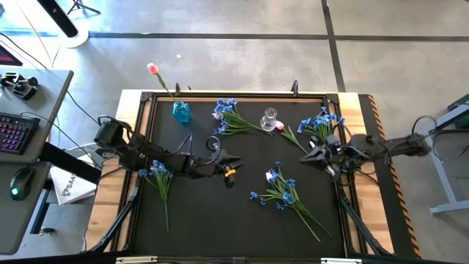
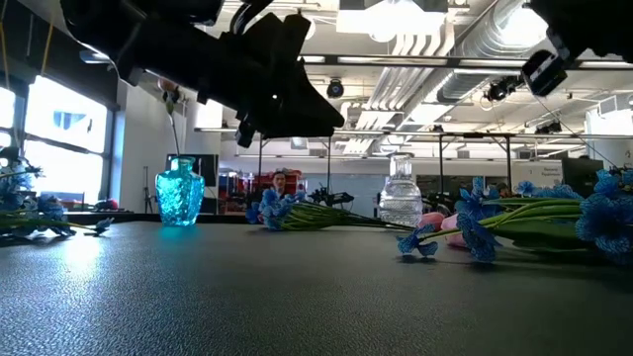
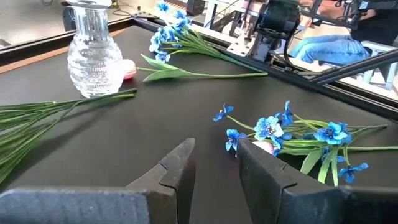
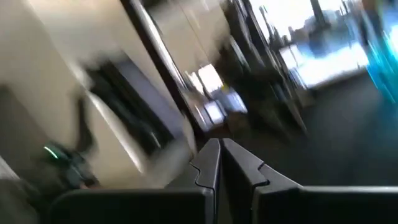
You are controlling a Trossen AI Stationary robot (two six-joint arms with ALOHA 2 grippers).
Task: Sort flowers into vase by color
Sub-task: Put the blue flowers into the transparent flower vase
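Observation:
A blue glass vase (image 1: 181,111) near the table's far edge holds one pink tulip (image 1: 152,69). A clear glass vase (image 1: 270,117) stands to its right, and a second pink tulip (image 1: 281,125) lies on the mat beside it. Bunches of blue flowers lie flat at the far middle (image 1: 227,114), far right (image 1: 319,123), near middle (image 1: 282,192) and left (image 1: 160,172). My left gripper (image 1: 233,163) is open and hangs above mid-table (image 2: 297,99), left of the near-middle bunch (image 3: 298,134). My right gripper (image 1: 306,160) is shut and empty, raised near the far-right bunch.
A raised black frame (image 1: 242,94) borders the black mat. The mat between the vases and the near edge is partly bare. Beyond the table's left edge stands a desk with a keyboard (image 1: 15,132) and a mouse.

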